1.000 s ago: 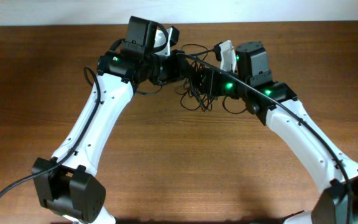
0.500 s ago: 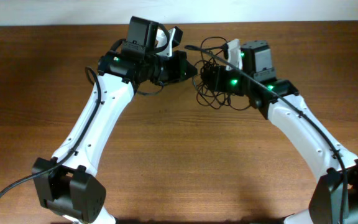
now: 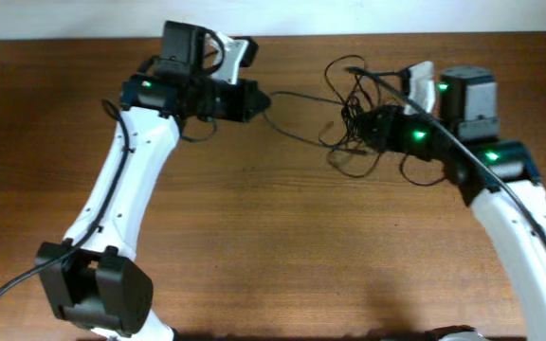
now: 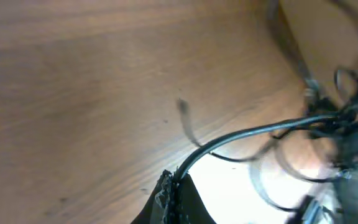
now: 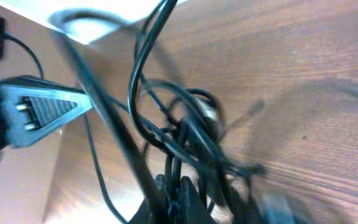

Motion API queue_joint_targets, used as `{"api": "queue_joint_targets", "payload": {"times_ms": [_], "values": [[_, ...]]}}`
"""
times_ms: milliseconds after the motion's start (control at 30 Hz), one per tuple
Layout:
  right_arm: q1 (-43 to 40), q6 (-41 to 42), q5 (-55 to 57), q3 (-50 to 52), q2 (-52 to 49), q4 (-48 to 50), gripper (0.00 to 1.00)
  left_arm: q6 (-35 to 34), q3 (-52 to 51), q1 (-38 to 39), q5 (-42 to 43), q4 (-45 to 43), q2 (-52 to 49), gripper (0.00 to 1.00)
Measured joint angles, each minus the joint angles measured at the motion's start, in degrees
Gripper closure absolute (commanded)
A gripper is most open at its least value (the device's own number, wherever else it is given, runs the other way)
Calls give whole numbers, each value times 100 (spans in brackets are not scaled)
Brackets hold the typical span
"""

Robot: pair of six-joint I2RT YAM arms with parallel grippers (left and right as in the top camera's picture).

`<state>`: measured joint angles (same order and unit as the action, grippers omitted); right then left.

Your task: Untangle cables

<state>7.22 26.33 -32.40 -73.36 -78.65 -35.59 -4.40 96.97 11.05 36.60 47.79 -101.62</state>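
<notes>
I have left jaws clenched on one strand [image 3: 301,96], right jaws on the cables [image 3: 351,95] clump. The strand runs in a loose curve between them, and the pull is sideways, apart.

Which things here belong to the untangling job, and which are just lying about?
Part of the job:
- thin black cables, knotted in a clump
- left gripper, shut on one strand
- right gripper, shut on the clump

Not part of it:
- wooden table
- thicker arm wiring
</notes>
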Motion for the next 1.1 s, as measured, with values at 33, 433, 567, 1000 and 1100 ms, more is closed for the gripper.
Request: {"api": "queue_joint_targets", "payload": {"times_ms": [33, 433, 567, 1000, 1100], "values": [[-109, 2, -90, 0, 125, -66, 96, 94, 0, -98, -90, 44, 0, 100], [-675, -199, 127, -2, 501, -1067, 96, 354, 0, -603, -3036, 498, 0, 100], [-678, -269, 452, -4, 501, -1401, 96, 356, 0, -623, -3467, 503, 0, 100], [-999, -208, 2693, -4, 232, -2817, 96, 133, 0, -846, -4804, 538, 0, 100], [-1073, -313, 2505, -4, -13, -2710, 96, -92, 0, -1134, -4885, 597, 0, 100]]}}
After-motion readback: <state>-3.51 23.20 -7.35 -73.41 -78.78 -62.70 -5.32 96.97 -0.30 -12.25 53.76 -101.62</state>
